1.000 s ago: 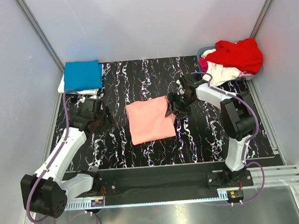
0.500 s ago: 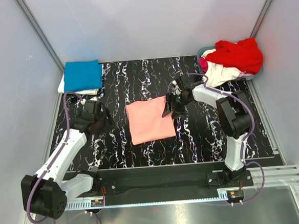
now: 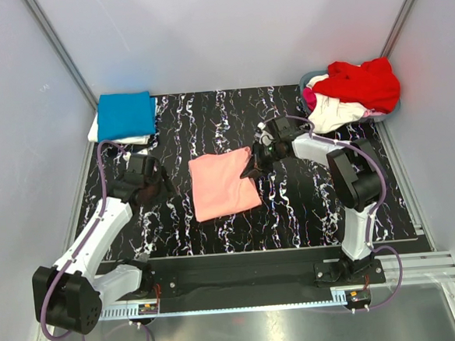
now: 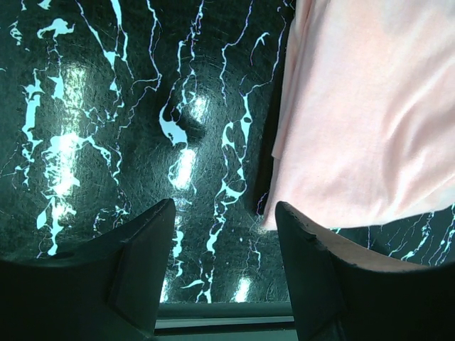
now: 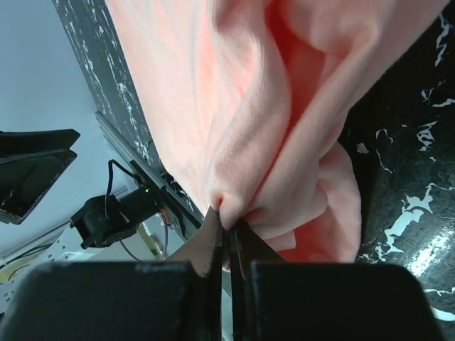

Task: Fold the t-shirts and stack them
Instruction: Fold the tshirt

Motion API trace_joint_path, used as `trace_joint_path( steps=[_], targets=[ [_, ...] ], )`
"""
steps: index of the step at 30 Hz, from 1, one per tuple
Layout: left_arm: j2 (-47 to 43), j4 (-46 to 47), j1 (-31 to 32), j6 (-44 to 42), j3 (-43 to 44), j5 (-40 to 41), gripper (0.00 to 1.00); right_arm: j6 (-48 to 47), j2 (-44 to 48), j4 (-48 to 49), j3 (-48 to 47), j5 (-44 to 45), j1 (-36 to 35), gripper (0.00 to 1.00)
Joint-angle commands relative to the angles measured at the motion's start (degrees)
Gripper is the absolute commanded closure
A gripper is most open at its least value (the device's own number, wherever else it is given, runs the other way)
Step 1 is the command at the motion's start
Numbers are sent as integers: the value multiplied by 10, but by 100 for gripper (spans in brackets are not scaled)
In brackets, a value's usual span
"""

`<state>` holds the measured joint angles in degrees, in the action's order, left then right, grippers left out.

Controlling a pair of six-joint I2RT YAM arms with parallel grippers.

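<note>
Nearest me, the left gripper hung over the black white-veined marbled tabletop with its two dark fingers apart and nothing between them. I could not tell whether the tips touched the surface.

The salmon-pink short-sleeved cloth t-shirt lay just beside its right finger, cut off by the top and right edges of the left wrist view. From above, the shirt sat folded near the middle of the table, its sleeves tucked out of sight.

At the middle of its right side, the right gripper was clamped tight on a bunched fold of that cloth, lifting the fold. In the overhead view the gripper was dark against the dark top, so the pinch itself was hard to make out.

At the far left, a bright blue folded t-shirt lay on white cloth, of which only an edge showed.

At the far right, a grey-blue round basket showed little beyond its rim. A red t-shirt was heaped on top, a white t-shirt spilled over the front, and a magenta t-shirt peeked out at the left.
</note>
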<state>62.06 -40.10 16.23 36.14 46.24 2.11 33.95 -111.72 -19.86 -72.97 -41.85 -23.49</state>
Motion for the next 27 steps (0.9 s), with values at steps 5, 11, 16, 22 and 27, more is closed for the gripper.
trace_joint_path(
  steps=[5,11,16,22,27],
  targets=[
    [-17,20,2,2,-3,2,37,32,-5,131,104,-79,32,100],
    [-13,21,2,2,-4,4,37,54,-31,228,148,-175,103,100],
    [-7,26,2,2,-4,6,37,-5,-52,154,128,-180,116,85],
    [0,26,2,3,-3,10,37,-70,-74,40,95,-95,120,55],
    [10,34,2,7,3,1,37,-92,-15,-20,82,-57,120,46]
  ],
)
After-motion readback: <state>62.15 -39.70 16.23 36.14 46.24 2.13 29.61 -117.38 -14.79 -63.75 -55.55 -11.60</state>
